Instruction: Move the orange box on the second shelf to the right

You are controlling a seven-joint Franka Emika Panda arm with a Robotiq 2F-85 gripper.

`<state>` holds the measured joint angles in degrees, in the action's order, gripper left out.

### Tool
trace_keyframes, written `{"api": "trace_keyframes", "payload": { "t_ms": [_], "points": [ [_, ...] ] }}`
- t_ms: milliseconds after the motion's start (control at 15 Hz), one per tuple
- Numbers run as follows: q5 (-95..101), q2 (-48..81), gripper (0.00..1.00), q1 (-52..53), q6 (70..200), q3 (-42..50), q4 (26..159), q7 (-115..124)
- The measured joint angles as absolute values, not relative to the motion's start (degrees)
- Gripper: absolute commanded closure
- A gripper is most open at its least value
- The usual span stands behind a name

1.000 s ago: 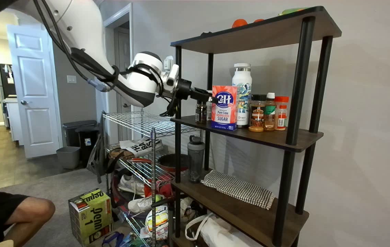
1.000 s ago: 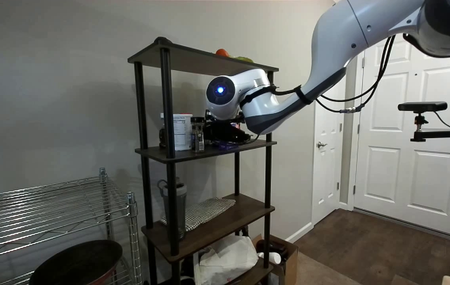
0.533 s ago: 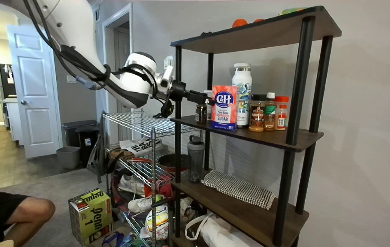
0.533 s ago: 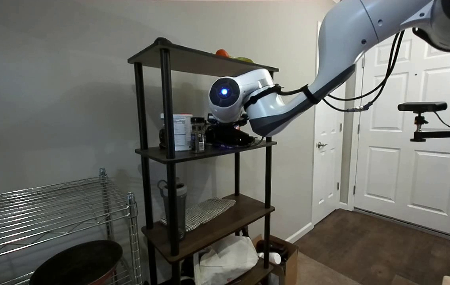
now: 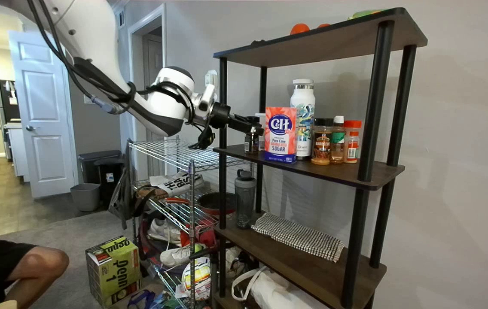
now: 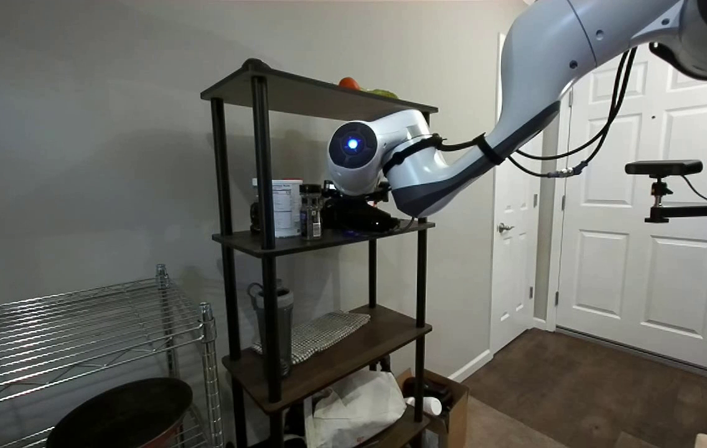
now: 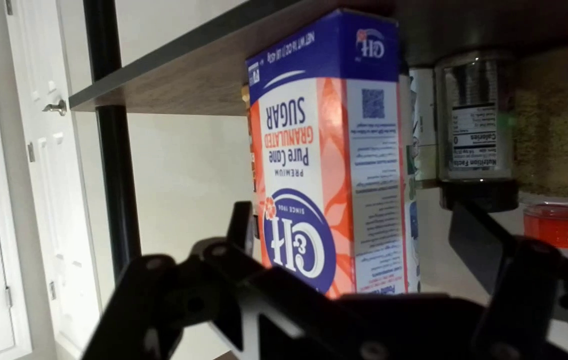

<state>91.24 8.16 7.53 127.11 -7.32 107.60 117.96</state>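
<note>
The box (image 7: 325, 165) stands upright on the second shelf (image 5: 383, 171), close to the front edge. The gripper (image 7: 350, 220) is near it, fingers wide apart, holding nothing. I judge that the step is the approach; next, one finger should pass on each side, then close. I count one box; in an exterior view, to its right, one tall bottle (image 5: 304, 101) and four small containers (image 5: 337, 138); to its left, one tub (image 6: 287, 208) and at least two jars (image 6: 311, 214).

White robot arm (image 6: 531, 78) hangs near the front edge of the shelf (image 6: 288, 244); a white tub (image 6: 286, 208) and a jar (image 6: 312, 218) stand near the left edge.
</note>
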Motion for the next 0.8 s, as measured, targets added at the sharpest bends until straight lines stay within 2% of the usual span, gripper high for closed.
{"api": "trace_keyframes", "payload": {
  "t_ms": [667,733,800],
  "points": [
    [91.3,12.7,0.02,7.5,126.9,-6.4,102.9,117.8],
    [91.3,13.4,0.27,7.5,126.9,-6.3,102.2,117.8],
    [91.3,14.0,0.27,7.5,126.9,-6.2,101.5,117.8]
  ]
}}
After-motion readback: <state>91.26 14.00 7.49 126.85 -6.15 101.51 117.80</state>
